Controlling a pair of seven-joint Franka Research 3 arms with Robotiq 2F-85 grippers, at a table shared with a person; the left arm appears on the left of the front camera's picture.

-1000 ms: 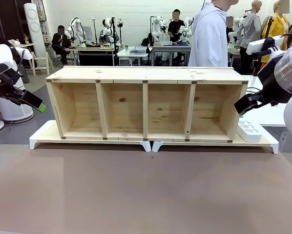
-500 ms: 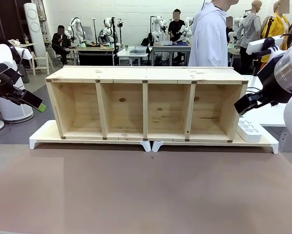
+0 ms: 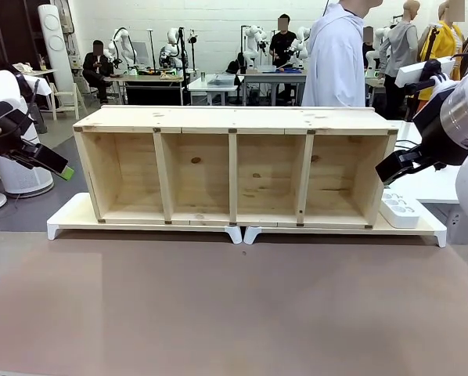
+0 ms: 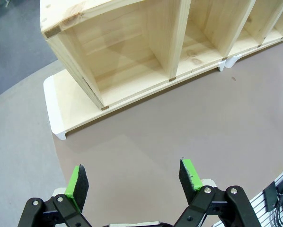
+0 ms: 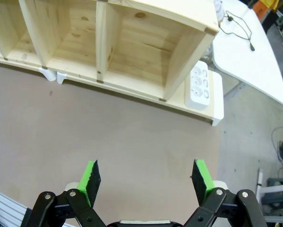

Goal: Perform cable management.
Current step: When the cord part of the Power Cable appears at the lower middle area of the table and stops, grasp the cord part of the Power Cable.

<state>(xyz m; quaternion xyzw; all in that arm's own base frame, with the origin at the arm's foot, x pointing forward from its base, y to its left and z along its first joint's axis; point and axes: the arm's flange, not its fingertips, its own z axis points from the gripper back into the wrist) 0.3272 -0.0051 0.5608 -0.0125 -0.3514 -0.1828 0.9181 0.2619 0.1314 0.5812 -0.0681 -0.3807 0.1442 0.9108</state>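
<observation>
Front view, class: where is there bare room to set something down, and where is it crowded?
The brown table in front of the white risers is bare throughout. All four compartments of the wooden shelf stand bare, as does its top. Crowded: the right riser end, where the power strip sits beside the shelf's wall.

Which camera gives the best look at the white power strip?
The right wrist view: it looks down on the power strip, sockets plain, beside the wooden shelf. The front view catches it obliquely, past the shelf's right end.
</observation>
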